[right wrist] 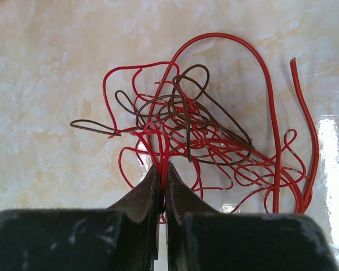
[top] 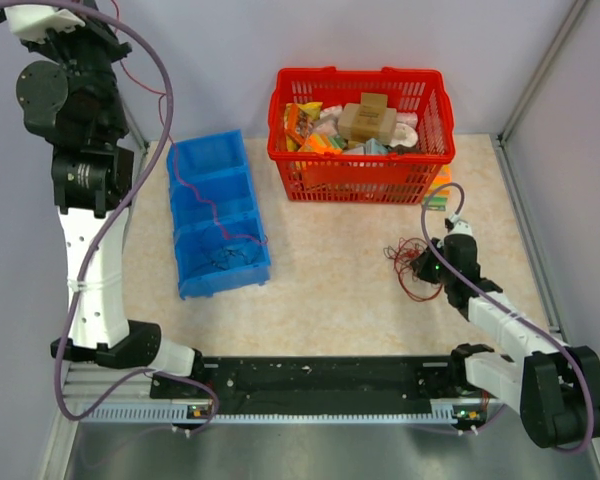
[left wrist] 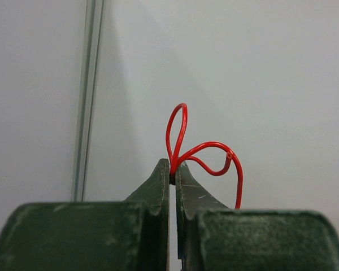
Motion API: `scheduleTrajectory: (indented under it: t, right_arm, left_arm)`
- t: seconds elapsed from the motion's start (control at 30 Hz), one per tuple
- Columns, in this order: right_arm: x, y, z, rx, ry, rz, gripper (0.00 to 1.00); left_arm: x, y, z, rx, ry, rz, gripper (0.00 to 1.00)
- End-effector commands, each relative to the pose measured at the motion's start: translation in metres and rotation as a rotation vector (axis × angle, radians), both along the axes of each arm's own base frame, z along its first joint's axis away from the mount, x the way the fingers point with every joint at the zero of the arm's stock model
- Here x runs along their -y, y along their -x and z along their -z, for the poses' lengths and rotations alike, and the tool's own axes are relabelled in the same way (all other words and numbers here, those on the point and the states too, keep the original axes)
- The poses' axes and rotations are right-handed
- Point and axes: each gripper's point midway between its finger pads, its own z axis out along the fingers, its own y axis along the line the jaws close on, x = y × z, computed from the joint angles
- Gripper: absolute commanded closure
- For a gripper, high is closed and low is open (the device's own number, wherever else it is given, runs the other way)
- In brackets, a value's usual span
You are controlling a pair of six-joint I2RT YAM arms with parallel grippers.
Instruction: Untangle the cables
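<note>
My right gripper (right wrist: 163, 172) is resting low on the table (top: 330, 310) near its right edge. Its fingers are clenching a few red strands at the right side of the cables (right wrist: 203, 130), a loose bundle of red and dark-red wires that is lying on the tabletop, nearer than the red basket (top: 360, 182). My left gripper (left wrist: 172, 172) is hanging high above the far-left corner, fingers pinching one red wire (left wrist: 179, 127) whose looped end is curling above the tips. A thin strand (top: 212, 215) is winding across the blue bin (top: 225, 282), left of the table's middle.
</note>
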Motion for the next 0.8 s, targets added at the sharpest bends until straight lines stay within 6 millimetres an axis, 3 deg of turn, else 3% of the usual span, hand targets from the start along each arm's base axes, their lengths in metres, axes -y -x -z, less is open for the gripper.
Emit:
scheduleTrajectory:
  t: [0.0,0.1,0.23,0.4,0.53,0.67,0.77]
  right_arm:
    - [0.000,-0.013,-0.015,0.053,-0.015,0.004,1.00]
    - [0.000,-0.012,-0.015,0.052,-0.014,0.001,1.00]
    - [-0.001,-0.012,-0.015,0.053,-0.015,0.000,1.00]
    - [-0.002,-0.013,-0.015,0.050,-0.018,-0.005,1.00]
    - [-0.002,-0.013,-0.014,0.049,-0.020,-0.006,1.00]
    - [-0.003,-0.012,-0.014,0.049,-0.021,-0.010,1.00]
    - [-0.003,-0.013,-0.015,0.052,-0.022,-0.012,1.00]
  left_arm:
    - [-0.004,-0.018,0.015,-0.022,-0.013,-0.025,1.00]
    - [-0.007,-0.039,0.041,-0.094,-0.007,-0.048,1.00]
    - [-0.012,-0.068,0.092,-0.248,0.030,-0.065,1.00]
    - [-0.011,-0.092,0.185,-0.441,0.120,-0.062,1.00]
    - [-0.012,-0.108,0.278,-0.682,0.216,-0.103,1.00]
    - [-0.013,-0.105,0.368,-0.898,0.382,-0.151,1.00]
    - [-0.008,-0.100,0.411,-0.952,0.473,-0.109,1.00]
